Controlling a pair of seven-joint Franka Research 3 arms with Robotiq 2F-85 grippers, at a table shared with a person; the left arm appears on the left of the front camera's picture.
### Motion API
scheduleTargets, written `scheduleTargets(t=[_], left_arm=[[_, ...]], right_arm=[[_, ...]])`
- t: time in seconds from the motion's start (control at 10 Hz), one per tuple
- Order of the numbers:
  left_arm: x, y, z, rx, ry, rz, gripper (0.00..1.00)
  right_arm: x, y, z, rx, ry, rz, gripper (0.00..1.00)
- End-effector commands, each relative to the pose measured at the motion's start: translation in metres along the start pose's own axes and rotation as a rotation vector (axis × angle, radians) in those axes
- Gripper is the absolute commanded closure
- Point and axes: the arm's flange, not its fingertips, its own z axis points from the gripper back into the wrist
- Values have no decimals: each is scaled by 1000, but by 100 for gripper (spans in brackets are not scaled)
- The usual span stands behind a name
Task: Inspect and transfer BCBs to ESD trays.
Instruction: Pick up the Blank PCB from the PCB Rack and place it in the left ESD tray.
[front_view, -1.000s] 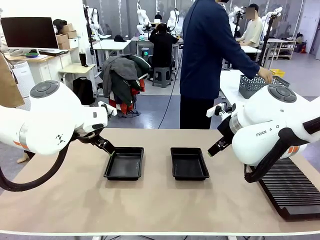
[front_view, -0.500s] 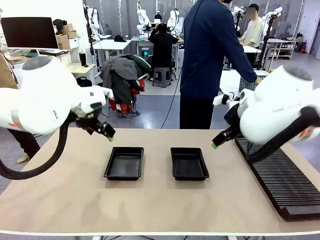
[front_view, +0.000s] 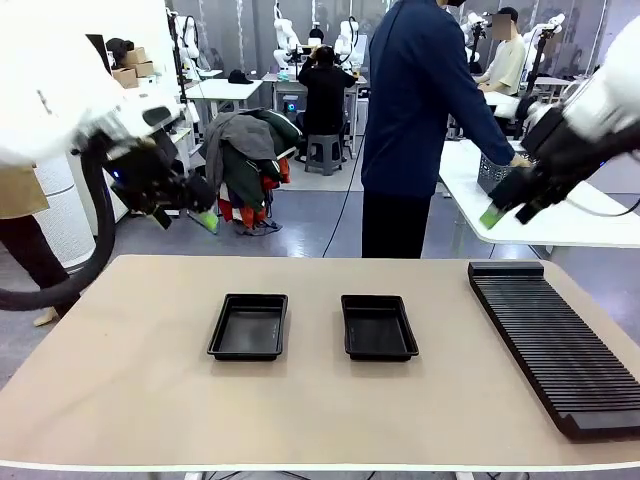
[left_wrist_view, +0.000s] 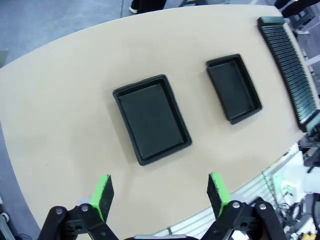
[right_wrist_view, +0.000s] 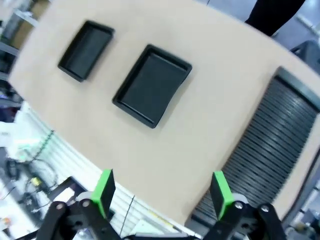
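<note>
— Where are your arms?
— Both are up high, one out to each side. My left gripper (front_view: 205, 218) points down and inward from the left, and my right gripper (front_view: 493, 214) mirrors it.
— And the jaws?
— Spread wide on both, with the green pads (left_wrist_view: 103, 192) well apart.

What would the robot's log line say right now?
left fingers open, high | right fingers open, high | left tray empty | right tray empty

Bright, even overhead light w/ faint shadows in the ESD trays (front_view: 214, 338); front view sharp, right wrist view soft w/ motion blur, left wrist view fisheye-bows the table (left_wrist_view: 60, 100) edge at 12 o'clock.
</note>
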Motion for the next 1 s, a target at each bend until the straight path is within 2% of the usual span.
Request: scheduleTargets(t=[0.0, 0.2, 0.4, 0.6, 0.8, 0.9], left_arm=[[8, 16, 35, -84, 30, 87, 0], [9, 18, 78, -135, 63, 148, 0], [11, 32, 113, -188, 56, 202, 0], [13, 41, 134, -210, 52, 241, 0], [14, 47, 145, -260, 3, 308, 0], [13, 47, 149, -287, 20, 310, 0]], right_arm=[[5, -23, 39, 101, -2, -86, 0], [3, -49, 84, 197, 0, -160, 0], [0, -69, 114, 223, 31, -263, 0], [-5, -92, 134, 289, 53, -350, 0], [-9, -110, 142, 277, 112, -450, 0], [-11, -117, 146, 277, 109, -471, 0]])
